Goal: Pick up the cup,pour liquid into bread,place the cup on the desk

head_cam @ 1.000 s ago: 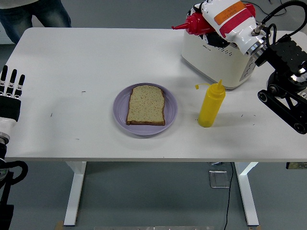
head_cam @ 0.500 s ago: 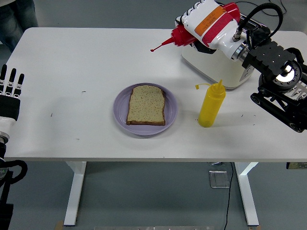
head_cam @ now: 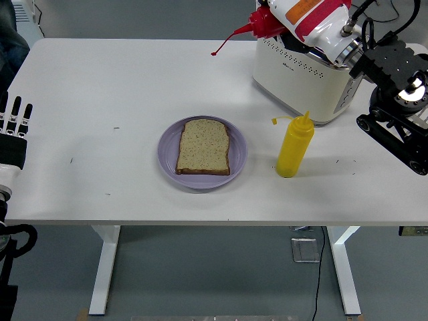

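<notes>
We see a white table (head_cam: 100,100) on white legs over a grey floor, viewed from above. The task says cup, but what we find is a red squeeze bottle (head_cam: 267,23) with a long thin nozzle, held high at about one o'clock in the robot's right hand (head_cam: 314,17), a white-shelled hand wrapped around its body. Its long axis lies nearly level, nozzle tip pointing toward nine o'clock and slightly down. The bread (head_cam: 204,146), a flat, speckled brown slice, sits on a round lilac plate (head_cam: 237,164) near the table's centre, at about six o'clock from the nozzle and well apart from it, so we judge the hand must travel that way before pouring. A glossy yellow squeeze bottle (head_cam: 294,147) stands upright just right of the plate, before a boxy cream toaster (head_cam: 301,77). The left hand (head_cam: 13,130) rests at nine o'clock, fingers straight and empty.
</notes>
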